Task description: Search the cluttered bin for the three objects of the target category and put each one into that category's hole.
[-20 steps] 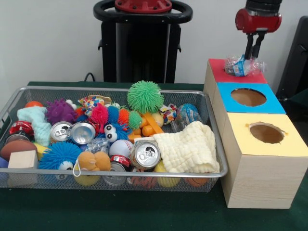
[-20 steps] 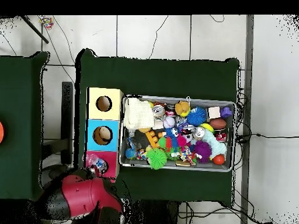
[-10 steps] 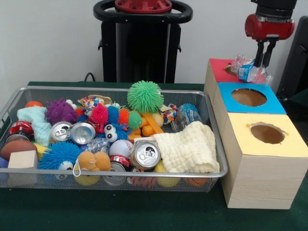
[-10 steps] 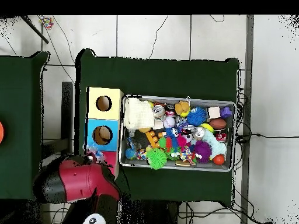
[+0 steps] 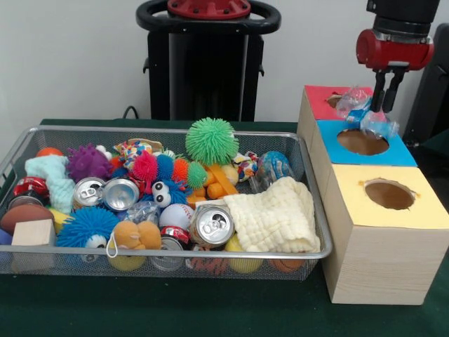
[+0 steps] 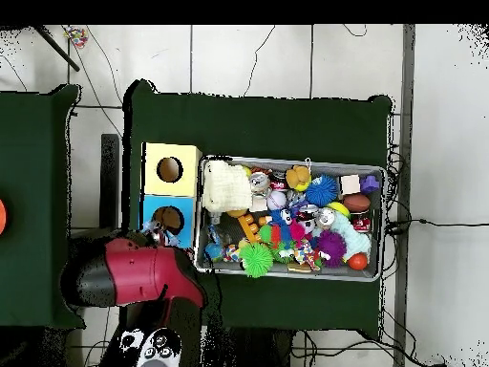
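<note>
Crumpled plastic bottle (image 5: pixel 366 116) is pinched in my gripper (image 5: pixel 384 109), jaws closed on it, hanging at the red box (image 5: pixel 323 103) / blue box (image 5: pixel 361 142) boundary, near the blue hole's far rim. Wire bin (image 5: pixel 312 210) sits just beside the boxes, full of clutter.

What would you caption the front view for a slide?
Gripper holds a crumpled plastic bottle over the red and blue boxes, beside a cluttered wire bin.
</note>
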### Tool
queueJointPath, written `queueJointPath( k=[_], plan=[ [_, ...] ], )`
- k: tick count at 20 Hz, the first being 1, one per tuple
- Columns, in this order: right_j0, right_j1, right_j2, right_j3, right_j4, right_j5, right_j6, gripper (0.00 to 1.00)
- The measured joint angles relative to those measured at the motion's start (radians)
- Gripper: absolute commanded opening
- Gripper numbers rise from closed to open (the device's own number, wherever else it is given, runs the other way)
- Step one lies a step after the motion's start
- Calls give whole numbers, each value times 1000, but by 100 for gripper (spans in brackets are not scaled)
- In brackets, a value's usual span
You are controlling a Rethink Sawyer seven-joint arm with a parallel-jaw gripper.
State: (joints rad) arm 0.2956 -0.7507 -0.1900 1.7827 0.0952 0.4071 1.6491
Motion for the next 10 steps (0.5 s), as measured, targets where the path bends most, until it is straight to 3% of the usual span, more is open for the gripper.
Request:
queueJointPath(
  k=[10],
  plan=[
    [-62, 38, 0, -52, 1, 4, 0, 0]
  ],
)
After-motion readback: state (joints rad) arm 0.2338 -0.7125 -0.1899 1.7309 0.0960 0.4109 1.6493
